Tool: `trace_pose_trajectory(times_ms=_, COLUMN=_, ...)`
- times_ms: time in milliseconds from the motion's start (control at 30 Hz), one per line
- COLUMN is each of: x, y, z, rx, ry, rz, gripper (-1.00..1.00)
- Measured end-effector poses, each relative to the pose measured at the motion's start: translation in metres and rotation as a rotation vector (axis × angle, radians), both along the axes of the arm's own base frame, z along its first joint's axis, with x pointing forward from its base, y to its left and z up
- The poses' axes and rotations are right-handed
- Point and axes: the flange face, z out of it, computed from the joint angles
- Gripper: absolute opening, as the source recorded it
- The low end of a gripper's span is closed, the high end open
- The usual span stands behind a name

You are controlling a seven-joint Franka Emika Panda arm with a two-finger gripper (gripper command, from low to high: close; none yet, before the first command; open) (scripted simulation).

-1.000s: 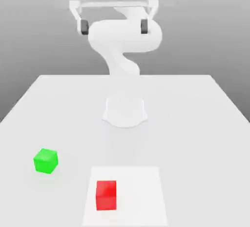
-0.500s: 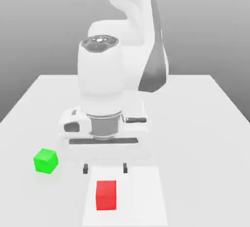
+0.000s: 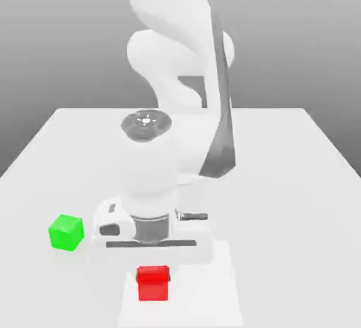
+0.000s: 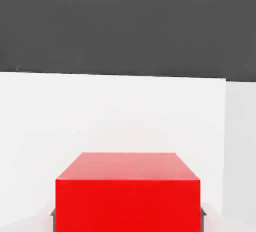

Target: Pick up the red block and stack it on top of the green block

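— One block mattered first, and it was the nearest thing to us: the red block (image 3: 153,282), sitting on the paler square patch (image 3: 211,298) at the near edge of the tabletop (image 3: 296,178), about midway along it.

— And the gripper (image 3: 153,266)?

— Down on it. The hand sat right over the cube, and from the camera on the hand the red block (image 4: 127,196) loomed large with a dark finger (image 4: 52,212) showing at each lower side. I'd say the fingers were closed on it, squeezing its two flanks.

— So which step was that?

— The grasp, by my reckoning. The block looked to be resting on the patch, not yet lifted.

— What came next, as you judged it?

— A straight lift, clear of the surface, then a carry toward the exterior view's left. The green block (image 3: 66,232) stood a little farther back, near that left edge, well apart from the red one. The arm would need to bring the red cube squarely above it, lower until the faces met, and only then let go.

— Anything farther back?

— Just the white arm (image 3: 176,73) rising behind, over the middle of the tabletop.
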Motion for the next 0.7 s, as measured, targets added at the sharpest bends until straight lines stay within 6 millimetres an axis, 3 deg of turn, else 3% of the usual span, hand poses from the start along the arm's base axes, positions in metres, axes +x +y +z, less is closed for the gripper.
trace_pose_trajectory(times_ms=33, x=-0.001, y=0.000, z=0.011, rx=0.000, ry=0.000, rz=0.000, gripper=-1.00)
trace_pose_trajectory(times_ms=67, x=-0.005, y=-0.012, z=0.020, rx=-0.004, ry=0.000, rz=-0.018, gripper=-1.00)
trace_pose_trajectory(times_ms=167, x=-0.038, y=-0.087, z=0.038, rx=-0.017, ry=0.000, rz=-0.150, gripper=-1.00)
trace_pose_trajectory(times_ms=233, x=-0.072, y=-0.138, z=0.047, rx=-0.019, ry=0.002, rz=-0.256, gripper=-1.00)
trace_pose_trajectory(times_ms=300, x=-0.101, y=-0.164, z=0.053, rx=-0.016, ry=0.002, rz=-0.307, gripper=-1.00)
trace_pose_trajectory(times_ms=400, x=-0.138, y=-0.189, z=0.055, rx=-0.001, ry=0.000, rz=-0.368, gripper=-1.00)
trace_pose_trajectory(times_ms=600, x=-0.145, y=-0.194, z=0.005, rx=0.003, ry=-0.002, rz=-0.378, gripper=-1.00)
trace_pose_trajectory(times_ms=633, x=-0.146, y=-0.194, z=-0.002, rx=0.002, ry=-0.001, rz=-0.380, gripper=1.00)
trace_pose_trajectory(times_ms=700, x=-0.146, y=-0.193, z=-0.002, rx=0.002, ry=-0.001, rz=-0.380, gripper=1.00)
